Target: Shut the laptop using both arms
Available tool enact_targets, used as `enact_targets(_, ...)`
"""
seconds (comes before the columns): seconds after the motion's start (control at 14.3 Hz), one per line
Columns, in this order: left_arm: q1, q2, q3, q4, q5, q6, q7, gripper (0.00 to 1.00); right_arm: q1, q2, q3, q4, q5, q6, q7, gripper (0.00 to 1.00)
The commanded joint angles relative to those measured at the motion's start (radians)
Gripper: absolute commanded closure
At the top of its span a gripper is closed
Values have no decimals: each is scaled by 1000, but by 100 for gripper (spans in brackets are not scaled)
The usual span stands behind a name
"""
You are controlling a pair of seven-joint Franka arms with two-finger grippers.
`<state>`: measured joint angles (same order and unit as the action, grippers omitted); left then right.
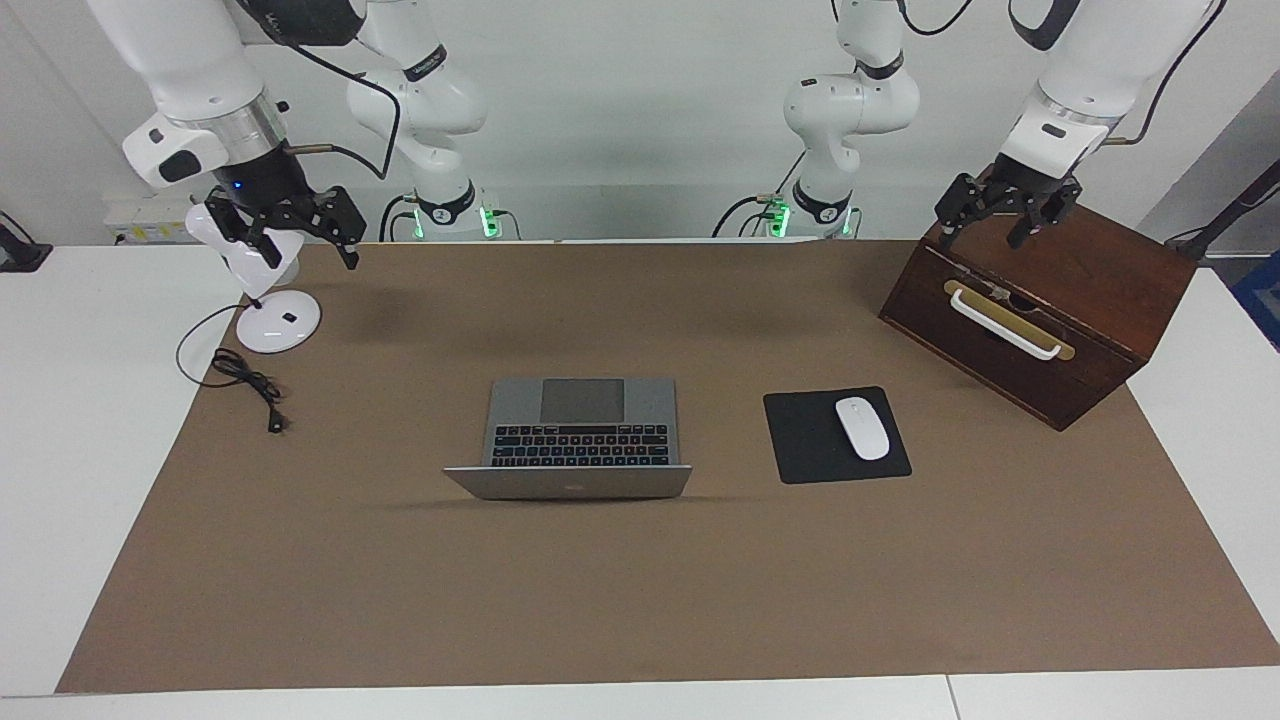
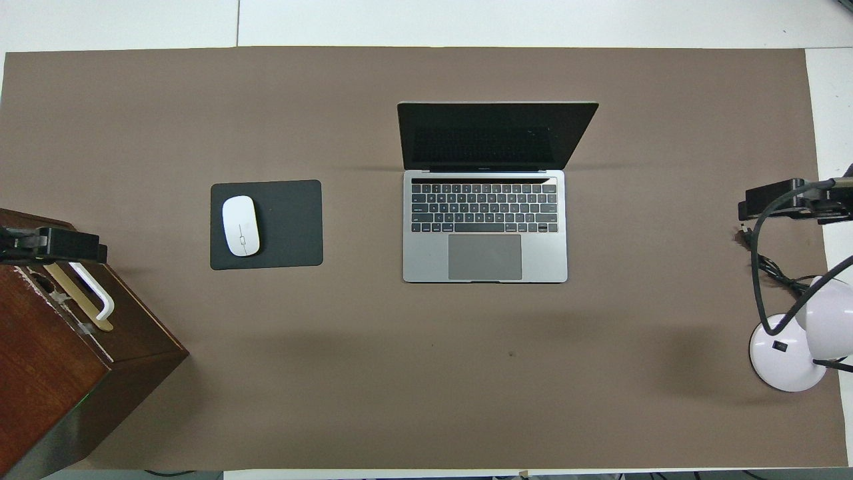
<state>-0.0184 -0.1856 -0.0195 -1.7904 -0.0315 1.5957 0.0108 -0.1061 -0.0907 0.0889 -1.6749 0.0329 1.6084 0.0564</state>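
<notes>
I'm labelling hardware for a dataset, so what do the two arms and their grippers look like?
Both arms are glossy white with dark grey joint bands and a silver wrist ring. Black cables loop along them, and green lights glow at the bases. The right gripper and left gripper are black linkage assemblies.

White table (image 1: 90, 420), seams between panels visible near edge farthest from robots. Brown mat (image 1: 640, 600) covers most of tabletop, bare white margins at both ends. Plain white wall (image 1: 640, 130) at robots' end of table, grey strip along its base. Even, soft light; faint diffuse shadows on mat. White power strip (image 1: 150, 215) on table against wall, toward right arm's end. Blue object (image 1: 1262, 290) partly visible off table edge at left arm's end.
</notes>
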Motion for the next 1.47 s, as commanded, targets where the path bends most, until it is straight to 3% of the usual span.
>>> enact_targets(0.0,-1,-14,-2,-18,15,13,-2,0,-14,-1,8,0,-10,-5,-1,0)
enact_targets(0.7,2,-12,-2,-14,13,18,-3,0,-20,2,3,13,7,11,0,0)
enact_targets(1.19,2,-12,-2,-12,15,15,0,0,-50,29,-1,41,-10,156,8,0)
enact_targets(1.4,3,-11,-2,-9,15,20,5,0,-69,74,-1,44,-8,293,16,0)
